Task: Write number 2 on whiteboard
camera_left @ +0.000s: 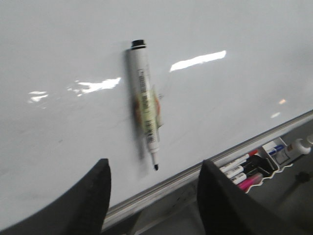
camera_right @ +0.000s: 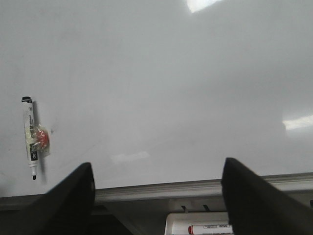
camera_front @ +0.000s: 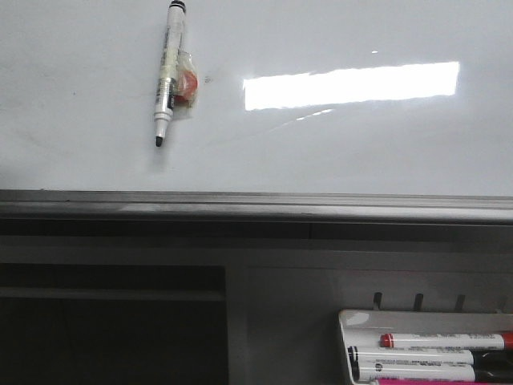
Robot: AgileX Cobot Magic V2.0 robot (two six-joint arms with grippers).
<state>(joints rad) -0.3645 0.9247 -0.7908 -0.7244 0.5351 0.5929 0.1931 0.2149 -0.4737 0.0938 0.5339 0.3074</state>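
Observation:
The whiteboard fills the upper half of the front view, glossy white with a grey metal edge and a bright rectangular reflection. No number 2 shows on it. An uncapped black-tipped white marker sits on the board at upper left, taped to an orange-red magnet. It also shows in the left wrist view and the right wrist view. My left gripper is open and empty, just short of the marker's tip. My right gripper is open and empty, near the board's lower edge, well right of the marker.
A small white marker tray hangs below the board at lower right, holding several markers, red, black and pink. It shows too in the left wrist view and the right wrist view. A white bottle stands beyond it.

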